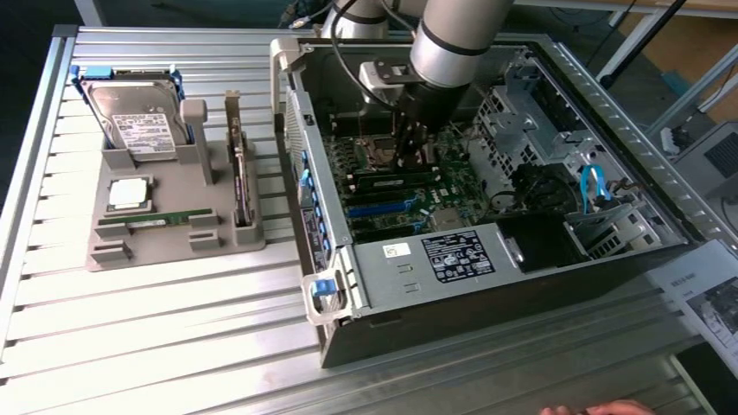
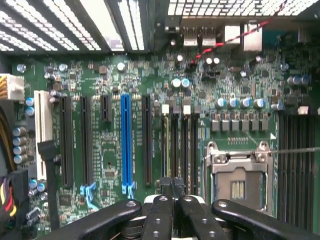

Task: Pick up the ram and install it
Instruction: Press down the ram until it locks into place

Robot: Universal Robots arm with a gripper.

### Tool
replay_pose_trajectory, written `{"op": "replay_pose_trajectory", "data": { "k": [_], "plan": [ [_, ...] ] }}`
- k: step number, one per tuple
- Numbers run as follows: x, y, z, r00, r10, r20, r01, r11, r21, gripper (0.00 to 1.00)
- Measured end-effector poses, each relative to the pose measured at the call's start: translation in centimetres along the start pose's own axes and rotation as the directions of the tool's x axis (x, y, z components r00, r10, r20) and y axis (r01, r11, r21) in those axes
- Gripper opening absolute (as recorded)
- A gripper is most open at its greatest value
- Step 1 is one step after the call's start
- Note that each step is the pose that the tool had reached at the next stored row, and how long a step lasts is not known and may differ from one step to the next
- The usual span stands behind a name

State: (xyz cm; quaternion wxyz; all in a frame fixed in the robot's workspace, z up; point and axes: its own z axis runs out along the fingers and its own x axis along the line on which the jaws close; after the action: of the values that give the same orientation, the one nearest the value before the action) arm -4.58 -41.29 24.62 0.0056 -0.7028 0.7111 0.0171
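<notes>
The ram stands in a memory slot; another one, a thin green stick, lies flat in the grey holder on the table at the exterior view's left, outside the computer case. My gripper is right at the ram in the slot, inside the open case and low over the motherboard. In the wrist view the gripper is shut, its black fingers pressed together with nothing between them. The tips hover over the row of narrow black memory slots, beside the open processor socket.
The holder also carries a hard drive, a square silver processor and an upright dark expansion card. A blue slot and black card slots line the board. Drive cages crowd the case. A hand shows at the table's near edge.
</notes>
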Motion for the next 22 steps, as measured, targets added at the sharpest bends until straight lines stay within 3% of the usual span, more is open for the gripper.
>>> {"op": "replay_pose_trajectory", "data": {
  "k": [4,22],
  "plan": [
    [0.00,0.54,0.01,1.0000,0.000,0.0000,0.000,1.0000,0.0000,0.10],
    [0.03,0.73,0.56,1.0000,0.000,-0.0002,0.000,1.0000,-0.0001,0.10]
  ]
}}
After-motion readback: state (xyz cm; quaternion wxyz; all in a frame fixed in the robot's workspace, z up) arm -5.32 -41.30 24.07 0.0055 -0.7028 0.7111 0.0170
